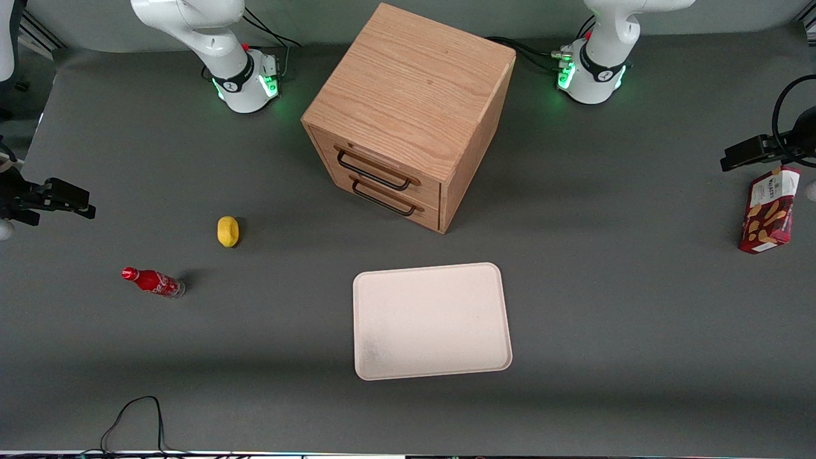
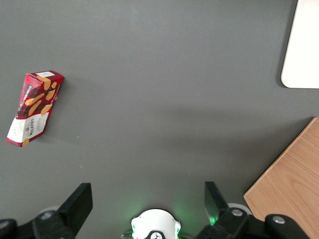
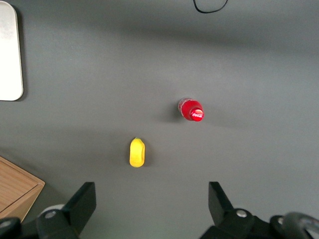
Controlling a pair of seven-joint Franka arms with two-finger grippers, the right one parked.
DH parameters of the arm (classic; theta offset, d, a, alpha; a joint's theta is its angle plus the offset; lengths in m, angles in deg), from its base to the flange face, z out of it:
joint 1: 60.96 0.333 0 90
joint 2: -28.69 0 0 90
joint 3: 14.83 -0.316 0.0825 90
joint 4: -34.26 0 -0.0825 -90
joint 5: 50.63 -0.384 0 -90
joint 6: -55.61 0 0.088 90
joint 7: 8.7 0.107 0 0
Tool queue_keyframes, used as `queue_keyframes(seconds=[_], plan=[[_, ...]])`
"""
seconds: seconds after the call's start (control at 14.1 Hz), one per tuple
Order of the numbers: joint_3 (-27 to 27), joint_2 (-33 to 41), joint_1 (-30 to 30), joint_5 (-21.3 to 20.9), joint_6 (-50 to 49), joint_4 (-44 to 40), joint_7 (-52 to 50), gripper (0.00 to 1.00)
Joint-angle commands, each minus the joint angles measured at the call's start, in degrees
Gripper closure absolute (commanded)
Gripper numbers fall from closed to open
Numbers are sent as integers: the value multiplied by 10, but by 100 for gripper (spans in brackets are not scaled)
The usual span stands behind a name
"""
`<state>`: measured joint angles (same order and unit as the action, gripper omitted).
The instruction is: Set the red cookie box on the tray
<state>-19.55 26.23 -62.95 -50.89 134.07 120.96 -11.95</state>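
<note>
We hover our gripper (image 2: 148,199), jaws spread and empty; next, reach the cookie box (image 1: 769,210) at the table's working-arm edge.

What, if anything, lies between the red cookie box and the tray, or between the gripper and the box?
Nothing visible. Bare table separates the red cookie box from the tray; the wooden drawer cabinet stands farther from the front camera, off that line. The open gripper hangs above the table beside the box.

The gripper (image 2: 147,199) hangs high, pointing straight down — jaws spread wide, empty.
</note>
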Motion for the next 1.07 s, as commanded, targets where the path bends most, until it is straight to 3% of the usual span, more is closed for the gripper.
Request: queue_keyframes(seconds=[0.0,0.5,0.71,0.99], plan=[[2,10,-2,-8,-8,5,-7,0],[-2,7,22,-9,-11,-7,15,0],[-2,-1,100,-17,-10,-7,143,0],[-2,-24,202,-61,-4,-31,381,0]])
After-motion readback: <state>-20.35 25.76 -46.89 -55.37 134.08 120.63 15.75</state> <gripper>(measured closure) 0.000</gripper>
